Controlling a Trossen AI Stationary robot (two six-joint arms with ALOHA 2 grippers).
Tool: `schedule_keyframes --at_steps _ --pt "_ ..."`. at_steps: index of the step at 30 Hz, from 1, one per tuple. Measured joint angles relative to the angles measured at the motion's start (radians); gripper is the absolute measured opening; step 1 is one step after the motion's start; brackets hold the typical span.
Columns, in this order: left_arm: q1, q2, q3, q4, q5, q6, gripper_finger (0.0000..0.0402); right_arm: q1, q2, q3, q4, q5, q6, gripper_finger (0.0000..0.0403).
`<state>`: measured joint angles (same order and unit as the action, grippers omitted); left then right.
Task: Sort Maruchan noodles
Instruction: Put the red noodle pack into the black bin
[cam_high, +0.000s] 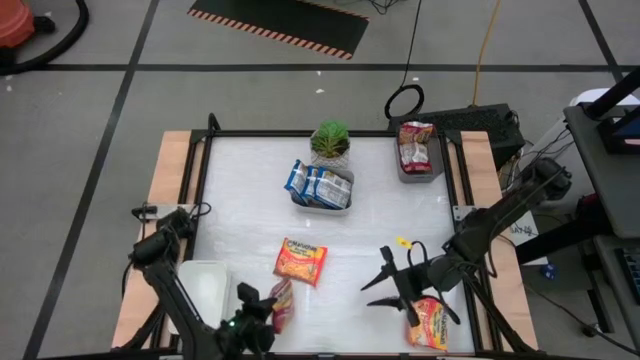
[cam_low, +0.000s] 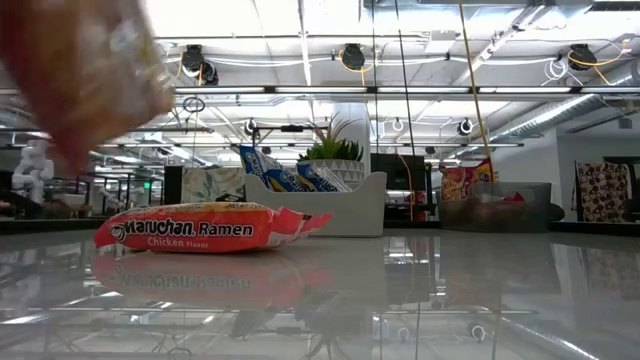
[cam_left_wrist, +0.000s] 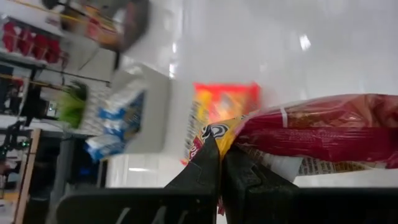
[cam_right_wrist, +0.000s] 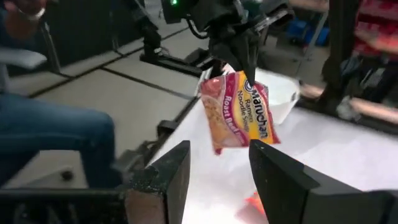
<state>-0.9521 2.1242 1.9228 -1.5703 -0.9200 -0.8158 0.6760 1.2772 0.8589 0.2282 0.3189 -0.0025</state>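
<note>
A: From above, where's your left claw (cam_high: 272, 305)?

B: Near the surface's (cam_high: 370, 225) front edge, clenched on a pink-red plastic ramen packet (cam_high: 282, 303).

A: Its wrist view?

B: Fingers pinch one corner only.

A: The right claw's (cam_right_wrist: 217, 168) view?

B: Released, idle; the packet dangles. I'd carry slowly.

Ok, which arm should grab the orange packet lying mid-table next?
Right. The right end effector is open, empty and near the orange packet; the left end effector is shut on a pink-red packet.
</note>
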Motion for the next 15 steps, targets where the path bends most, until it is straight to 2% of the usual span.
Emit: schedule_keyframes --at_steps 4,8,12,15 --pt "0.042 -0.078 0.0 -0.002 -0.078 -0.026 0.0003 -0.018 -0.012 0.0 -0.014 0.097 -0.088 0.016" --pt "0.08 -0.144 0.0 -0.002 -0.165 0.01 0.0003 -0.039 -0.012 0.0 -0.022 0.208 -0.175 0.016" --pt "0.111 -0.189 0.0 0.003 -0.252 0.098 0.0003 -0.089 -0.012 0.0 -0.022 0.211 -0.194 0.016" --pt "0.131 -0.194 0.0 0.004 -0.261 0.19 0.0003 -0.135 -0.012 0.0 -0.021 0.206 -0.146 0.016"
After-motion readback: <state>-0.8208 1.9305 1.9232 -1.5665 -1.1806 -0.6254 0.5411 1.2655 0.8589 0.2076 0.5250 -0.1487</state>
